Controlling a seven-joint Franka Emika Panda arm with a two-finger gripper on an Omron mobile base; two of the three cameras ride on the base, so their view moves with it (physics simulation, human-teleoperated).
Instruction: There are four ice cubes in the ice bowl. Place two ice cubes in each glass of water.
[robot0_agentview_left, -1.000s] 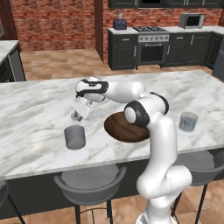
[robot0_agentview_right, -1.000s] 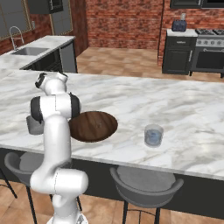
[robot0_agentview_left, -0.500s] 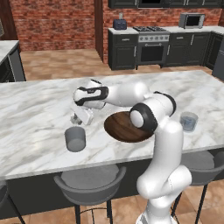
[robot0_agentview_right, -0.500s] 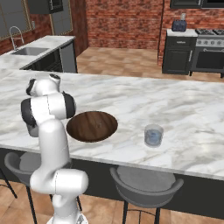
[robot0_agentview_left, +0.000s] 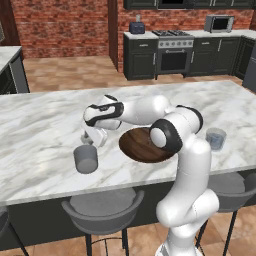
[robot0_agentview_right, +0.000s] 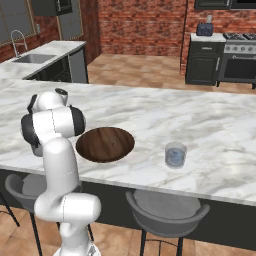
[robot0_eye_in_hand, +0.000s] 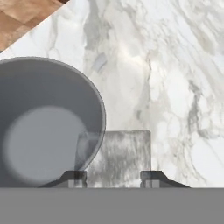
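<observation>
A: Nearest to the hand camera, what do the fingers (robot0_eye_in_hand: 113, 177) carry?

B: A pale ice cube (robot0_eye_in_hand: 114, 155) sits between the two tips, and they are clamped on it from both sides. From the left base camera, the gripper (robot0_agentview_left: 93, 137) hangs just above the left glass (robot0_agentview_left: 86, 159).

A: So which step is this?

B: It looks like the carrying step: one cube is being brought to this glass (robot0_eye_in_hand: 46, 124). In the hand camera the cube overlaps the rim only at its edge; most of it is over the bare marble desk (robot0_eye_in_hand: 175, 87).

A: Then what does the next move need?

B: In my judgement, a small shift to bring the cube fully over the opening, and only then should the fingers part. If they part now, the cube may hit the rim or fall on the desk.

A: And farther away?

B: The wooden bowl (robot0_agentview_left: 142, 146) stands beside the arm, near the middle of the desk. Whether cubes lie in it, the pictures are too small to tell. The second glass (robot0_agentview_right: 175, 154) stands beyond it, well apart, on the right side.
</observation>
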